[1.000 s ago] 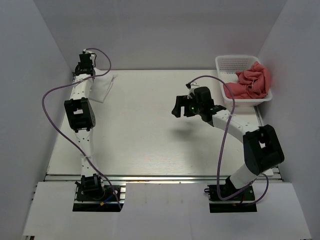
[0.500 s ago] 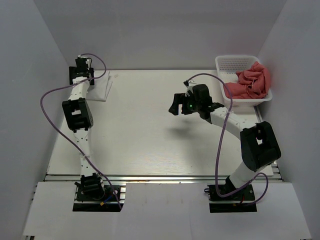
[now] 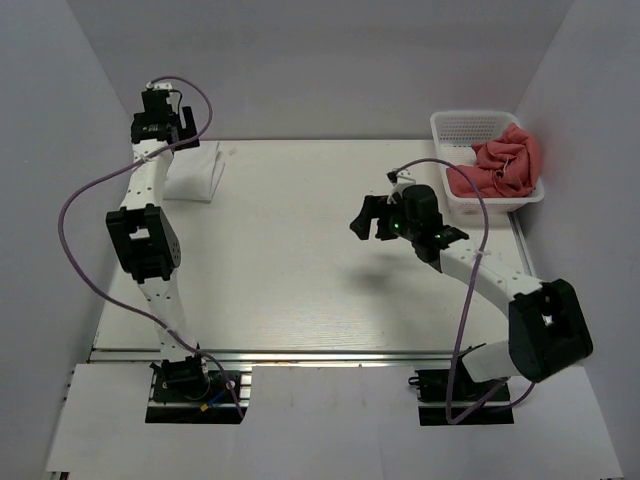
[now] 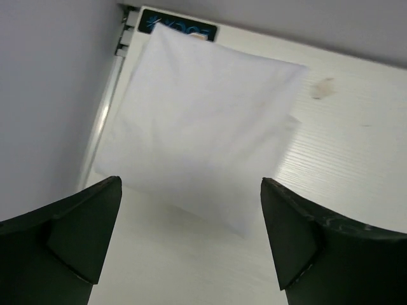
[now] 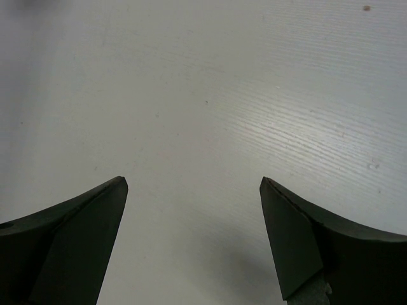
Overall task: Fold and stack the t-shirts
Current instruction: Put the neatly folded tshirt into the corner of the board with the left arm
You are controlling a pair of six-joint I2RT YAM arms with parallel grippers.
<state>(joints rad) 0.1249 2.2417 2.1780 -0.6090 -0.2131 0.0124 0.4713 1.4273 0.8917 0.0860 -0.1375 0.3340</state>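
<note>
Just changed, left arm: we have raised our left tool [image 4: 191, 184] further above the folded white cotton t-shirt [image 4: 203, 127]. A second ago it hung clear of the cloth, and it now hangs higher above it, drawn back toward the far wall.
Left tool: its fingers are spread wide with nothing between them. In the wrist view the shirt shows whole in the gap, well below.
Folded white t-shirt: it lies flat as a neat rectangle in the far-left corner of the pale wood-grain surface [image 3: 290, 260], just beside the left wall and apart from the tool.
Just changed, right arm: our right tool [image 5: 194, 184] has kept to about mid-surface while its elbow has swung out to the right.
Right tool: wide and empty, hovering over bare surface.
Crumpled pink t-shirt heap [image 3: 505, 165]: it sits in the white plastic mesh basket [image 3: 465, 125] at the far-right corner, untouched.
Meaning for the task: we judge the white shirt folded, placed and released as the base of the stack. The pink heap comes next, and our right tool is the nearer one to fetch it.
</note>
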